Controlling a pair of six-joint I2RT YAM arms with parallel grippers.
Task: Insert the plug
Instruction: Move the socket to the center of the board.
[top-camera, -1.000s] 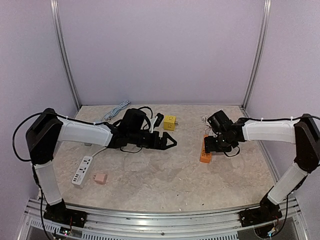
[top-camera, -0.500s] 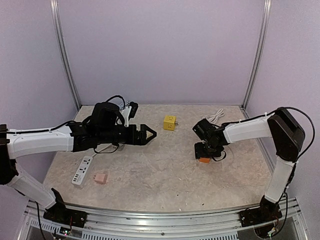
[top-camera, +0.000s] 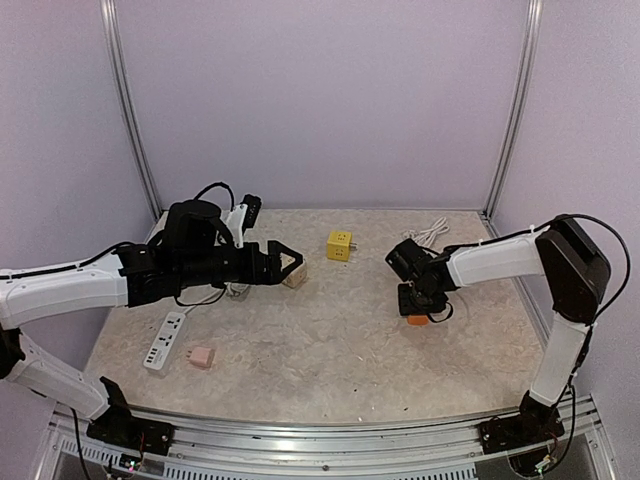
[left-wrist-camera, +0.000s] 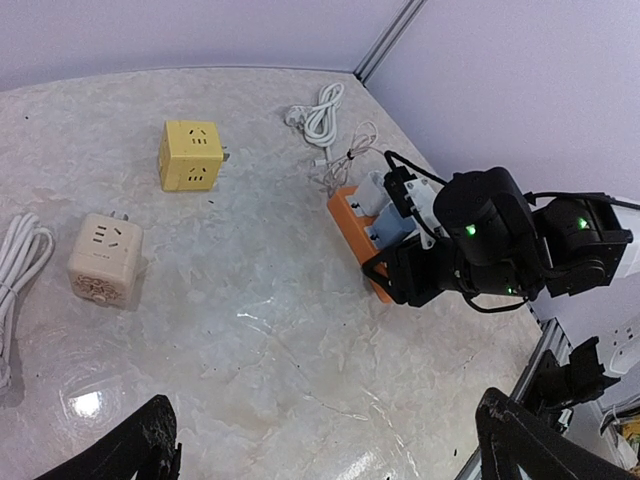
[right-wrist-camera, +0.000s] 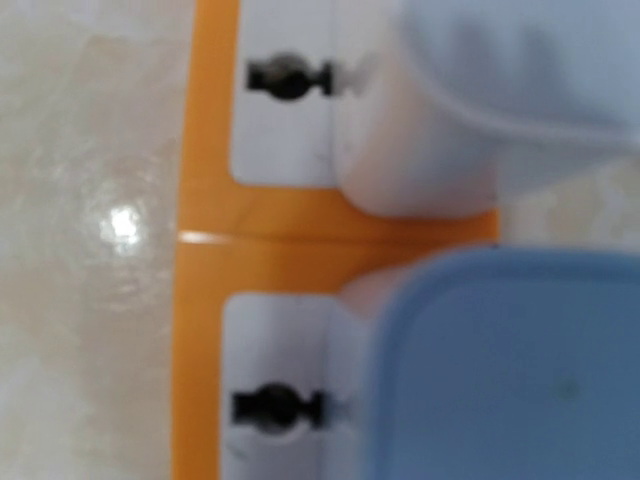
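Note:
The orange power strip (top-camera: 418, 320) lies at the right of the table, mostly hidden under my right gripper (top-camera: 418, 298), which presses close over it. The left wrist view shows the strip (left-wrist-camera: 350, 215) with a white plug and a blue plug (left-wrist-camera: 392, 226) standing on it, and the right gripper (left-wrist-camera: 430, 278) at its near end. In the right wrist view the strip's white socket faces (right-wrist-camera: 278, 120), a white plug (right-wrist-camera: 430, 150) and a blue plug (right-wrist-camera: 510, 370) fill the frame; my own fingers do not show. My left gripper (top-camera: 296, 263) hangs open above the table (left-wrist-camera: 335, 455), holding nothing.
A yellow socket cube (top-camera: 339, 245) and a beige socket cube (top-camera: 294, 277) sit mid-table. A white power strip (top-camera: 164, 340) and a pink adapter (top-camera: 203, 356) lie at the front left. Coiled white cables lie at the back right (top-camera: 430, 232) and back left.
My left arm has drawn back to the left, uncovering the beige cube by its tip. The right gripper has moved toward the near end of the orange strip and lowered onto it.

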